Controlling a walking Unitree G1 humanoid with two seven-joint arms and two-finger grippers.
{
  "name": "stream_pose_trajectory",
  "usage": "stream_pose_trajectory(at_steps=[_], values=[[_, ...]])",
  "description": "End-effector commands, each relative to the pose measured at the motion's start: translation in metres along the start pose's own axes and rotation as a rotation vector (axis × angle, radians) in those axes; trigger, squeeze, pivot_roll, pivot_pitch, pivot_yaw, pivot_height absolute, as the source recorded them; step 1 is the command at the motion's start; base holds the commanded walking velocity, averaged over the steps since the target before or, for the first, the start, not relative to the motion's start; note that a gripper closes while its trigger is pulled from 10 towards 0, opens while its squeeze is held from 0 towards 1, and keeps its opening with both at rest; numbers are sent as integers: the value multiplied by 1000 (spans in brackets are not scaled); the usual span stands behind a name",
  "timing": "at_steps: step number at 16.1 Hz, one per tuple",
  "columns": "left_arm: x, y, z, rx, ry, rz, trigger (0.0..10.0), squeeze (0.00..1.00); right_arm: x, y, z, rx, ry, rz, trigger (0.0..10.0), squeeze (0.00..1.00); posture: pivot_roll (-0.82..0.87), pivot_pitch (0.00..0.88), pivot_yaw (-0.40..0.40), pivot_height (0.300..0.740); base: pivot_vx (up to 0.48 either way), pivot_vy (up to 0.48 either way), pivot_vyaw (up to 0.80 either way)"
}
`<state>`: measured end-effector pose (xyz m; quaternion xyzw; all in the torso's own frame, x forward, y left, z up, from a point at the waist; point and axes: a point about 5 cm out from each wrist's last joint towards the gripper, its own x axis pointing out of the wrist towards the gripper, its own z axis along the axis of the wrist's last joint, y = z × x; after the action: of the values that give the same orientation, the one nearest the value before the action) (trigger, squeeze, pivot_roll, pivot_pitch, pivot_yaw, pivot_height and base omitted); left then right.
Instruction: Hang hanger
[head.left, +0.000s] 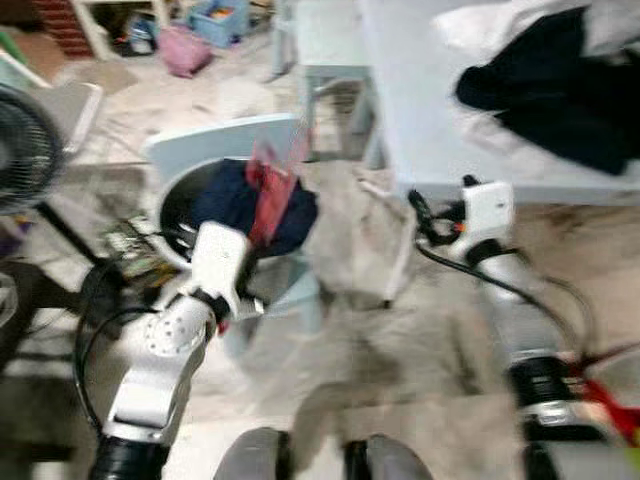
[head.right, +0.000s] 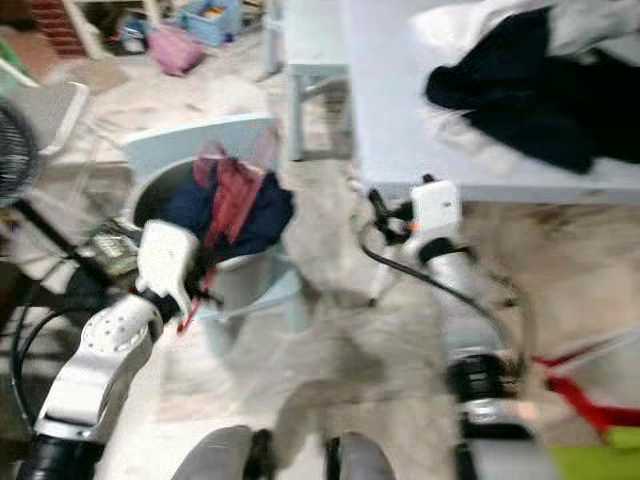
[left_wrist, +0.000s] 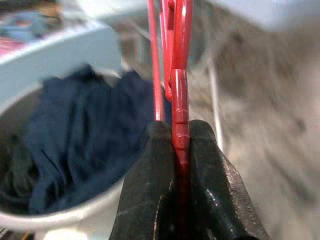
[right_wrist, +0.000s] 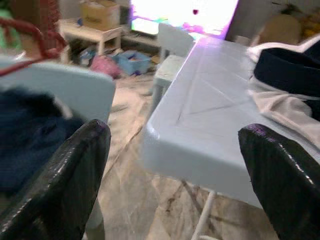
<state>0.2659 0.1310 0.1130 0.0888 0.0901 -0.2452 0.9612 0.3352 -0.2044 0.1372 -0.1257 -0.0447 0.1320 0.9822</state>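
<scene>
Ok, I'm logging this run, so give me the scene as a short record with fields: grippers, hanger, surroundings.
left gripper: shut on the red plastic hanger, above the basin
right gripper: open, holds nothing, near the table edge
basin: pale round plastic tub holding dark blue clothes
table: light blue plastic table with dark and white clothes piled on it
image: blurred
</scene>
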Motion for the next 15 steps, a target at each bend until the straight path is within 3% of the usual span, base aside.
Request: stream_pose_trajectory(at_steps=[1,2,3,4,5,7,8,11,15], values=[[1,-5,-2,50,40,-97,10000,0,-5,-6,-5,-32,45,80,10000,0,23,119,-11,740,0,0,0],[-3,-6,-9,82,95,-184,10000,0,-9,-13,-6,-84,71,152,10000,0,27,126,-17,740,0,0,0],[-12,-7,-18,150,160,-307,10000,0,-13,-31,-1,-178,110,256,10000,0,18,124,-15,740,0,0,0],[-14,-7,-19,170,172,-339,10000,0,-14,-35,1,-204,118,284,10000,0,18,124,-15,740,0,0,0],[-20,-7,-23,199,200,-417,10000,0,-17,-41,5,-270,143,398,10000,0,13,121,-12,740,0,0,0],[-23,-9,-22,283,192,-513,10000,0,-24,-42,8,-309,182,566,10000,0,13,118,-6,740,0,0,0],[-22,-10,-21,323,181,-571,10000,0,-30,-41,10,-329,226,707,10000,0,13,115,-3,740,0,0,0],[-13,-9,-19,378,162,-618,10000,0,-41,-37,14,-351,302,962,10000,0,5,108,-1,740,0,0,0],[-1,-17,-17,414,109,-662,10000,0,-36,-35,29,-374,299,1072,10000,0,-5,105,2,740,0,0,0]])
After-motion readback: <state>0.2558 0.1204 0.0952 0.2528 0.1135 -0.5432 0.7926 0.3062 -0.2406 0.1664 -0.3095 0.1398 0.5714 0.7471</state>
